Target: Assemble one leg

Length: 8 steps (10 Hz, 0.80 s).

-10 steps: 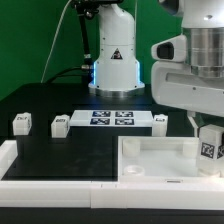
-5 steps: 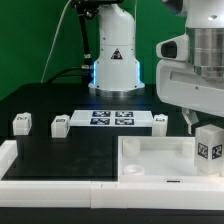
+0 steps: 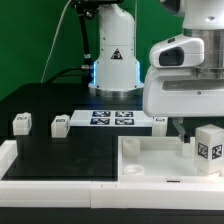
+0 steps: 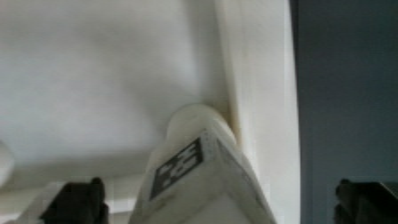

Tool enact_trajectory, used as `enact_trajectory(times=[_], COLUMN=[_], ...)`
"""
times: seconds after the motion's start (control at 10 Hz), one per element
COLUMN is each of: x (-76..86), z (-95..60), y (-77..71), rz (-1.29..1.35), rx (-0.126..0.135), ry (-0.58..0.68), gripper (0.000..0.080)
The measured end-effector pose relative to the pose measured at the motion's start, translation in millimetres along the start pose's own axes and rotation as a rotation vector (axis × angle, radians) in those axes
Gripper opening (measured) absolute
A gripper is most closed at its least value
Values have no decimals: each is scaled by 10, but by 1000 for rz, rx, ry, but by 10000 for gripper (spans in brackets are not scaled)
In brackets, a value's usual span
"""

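Hand (image 4: 219, 203) spread wide, seemingly gripping nothing; fingertips (image 4: 75, 200) cut off; leg (image 4: 196, 165) between, base hidden.

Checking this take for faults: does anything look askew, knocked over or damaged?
Nothing stands out. One small white tagged plastic leg stands in the large white tray-like panel's corner, near the open gripper; three more legs sit apart on the black table.

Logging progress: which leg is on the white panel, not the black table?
The leg at the exterior view's far right, on the panel; three others sit on the table.
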<state>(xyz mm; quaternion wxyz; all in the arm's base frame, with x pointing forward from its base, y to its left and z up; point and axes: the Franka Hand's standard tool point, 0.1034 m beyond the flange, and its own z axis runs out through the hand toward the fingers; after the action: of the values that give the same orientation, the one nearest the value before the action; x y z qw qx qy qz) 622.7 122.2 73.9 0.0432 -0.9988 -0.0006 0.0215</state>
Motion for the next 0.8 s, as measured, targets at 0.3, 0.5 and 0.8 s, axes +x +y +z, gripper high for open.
enact_trajectory(times=[0.3,0.5,0.8], x=[-36,-37,-35], z=[21,25,24], y=[36,39,49], rz=[-294,-318,-317], rx=[-8,-7,-8], ry=[-14,-14,-14], gripper=[649,634,287])
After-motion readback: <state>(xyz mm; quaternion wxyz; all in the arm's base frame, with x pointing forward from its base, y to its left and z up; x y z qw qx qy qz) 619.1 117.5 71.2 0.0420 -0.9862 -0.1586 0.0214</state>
